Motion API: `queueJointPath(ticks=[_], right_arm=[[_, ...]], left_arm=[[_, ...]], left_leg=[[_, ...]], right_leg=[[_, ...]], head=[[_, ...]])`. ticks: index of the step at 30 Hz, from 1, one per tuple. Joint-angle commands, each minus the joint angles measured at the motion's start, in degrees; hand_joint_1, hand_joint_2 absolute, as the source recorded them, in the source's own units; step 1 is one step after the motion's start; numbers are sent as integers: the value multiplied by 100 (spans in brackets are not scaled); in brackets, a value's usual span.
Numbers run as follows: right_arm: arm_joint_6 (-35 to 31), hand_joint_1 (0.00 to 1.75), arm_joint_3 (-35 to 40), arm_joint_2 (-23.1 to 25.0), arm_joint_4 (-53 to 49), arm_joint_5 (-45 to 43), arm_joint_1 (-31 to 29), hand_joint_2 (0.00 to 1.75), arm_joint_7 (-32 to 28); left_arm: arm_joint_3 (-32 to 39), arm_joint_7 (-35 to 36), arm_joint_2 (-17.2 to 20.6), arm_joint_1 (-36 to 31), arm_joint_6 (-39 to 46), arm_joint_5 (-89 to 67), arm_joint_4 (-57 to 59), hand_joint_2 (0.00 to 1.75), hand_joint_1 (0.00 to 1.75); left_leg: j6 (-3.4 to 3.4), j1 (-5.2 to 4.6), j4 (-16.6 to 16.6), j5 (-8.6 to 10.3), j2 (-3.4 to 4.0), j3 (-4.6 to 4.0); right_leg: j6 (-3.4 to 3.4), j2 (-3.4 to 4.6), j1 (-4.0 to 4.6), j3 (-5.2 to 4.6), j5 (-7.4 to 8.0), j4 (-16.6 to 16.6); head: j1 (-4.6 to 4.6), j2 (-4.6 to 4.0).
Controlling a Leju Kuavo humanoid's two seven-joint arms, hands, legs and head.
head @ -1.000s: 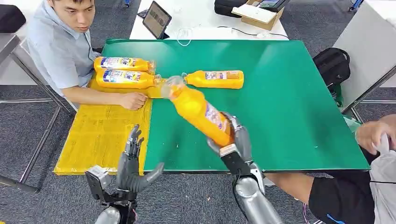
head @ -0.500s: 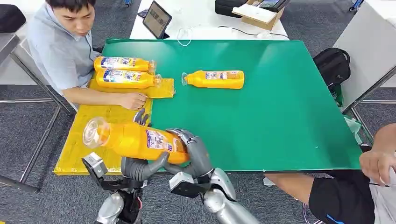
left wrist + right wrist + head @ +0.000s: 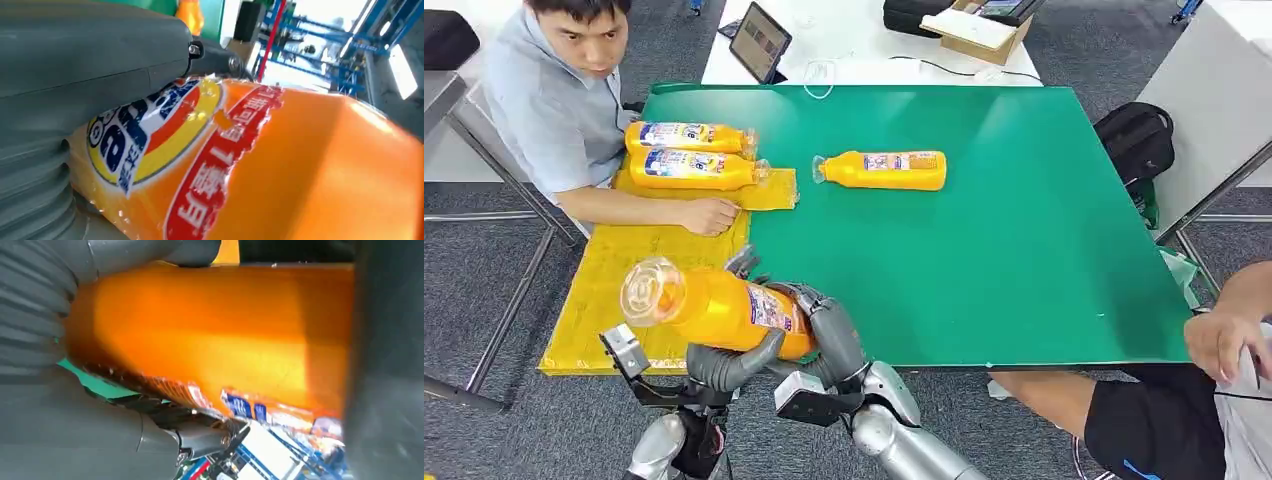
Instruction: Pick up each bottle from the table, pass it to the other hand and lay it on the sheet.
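Now both my hands hold the orange bottle over the table's near edge; my right hand brought it across to my left hand. Next comes the yellow sheet.

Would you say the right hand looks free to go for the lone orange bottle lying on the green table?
Probably not yet: the right hand grips the held orange bottle together with the left hand. The path to the lone orange bottle looks bare.
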Motion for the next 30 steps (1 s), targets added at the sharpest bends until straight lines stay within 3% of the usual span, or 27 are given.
queueJointPath(ticks=[1,13,14,19,20,25,29,30], right_arm=[[-157,3,342,-129,704,-17,-218,175,-5],[-433,0,97,-111,436,101,-92,175,-5],[-507,0,48,-133,313,132,-34,0,-5],[-1438,0,95,-430,-1297,629,517,0,-5],[-1438,0,-169,-333,-1836,1132,806,0,-5],[-1438,0,-666,28,-3342,2343,1494,0,-5],[-1438,0,-849,244,-3739,2261,1586,0,-5],[-1438,0,-852,246,-3675,2104,1572,0,-5]], left_arm=[[-292,228,171,-354,-456,315,470,175,175],[-176,331,171,-289,-508,444,444,175,175],[-132,348,170,-293,-493,461,457,175,175],[380,378,85,-515,695,-105,663,175,175],[493,359,85,-681,1096,-353,804,175,175],[1203,518,27,-1448,2395,-736,1806,175,175],[1476,438,14,-1819,2720,-738,2303,175,175],[1475,433,10,-1833,2720,-764,2334,175,175]], left_leg=[[-3,2,-5,-3,-12,18],[-3,0,-5,-2,-7,13],[-5,2,-4,-7,-8,26],[-7,5,0,-19,-11,45],[-4,3,1,-5,-21,10],[-6,0,3,-7,-22,10],[-17,8,11,-17,11,22],[-9,4,5,-3,-10,3]], right_leg=[[-6,-11,3,22,-6,-6],[-6,-6,1,15,-4,-4],[-10,-7,3,29,-9,-4],[-15,-9,6,50,-22,-1],[-8,-20,3,18,-11,1],[-11,-18,0,20,-14,7],[-22,3,11,11,-14,20],[-11,-19,8,-2,-7,9]], head=[[2,0],[2,0],[0,0],[0,0],[2,0],[9,0],[-7,0],[-7,0]])
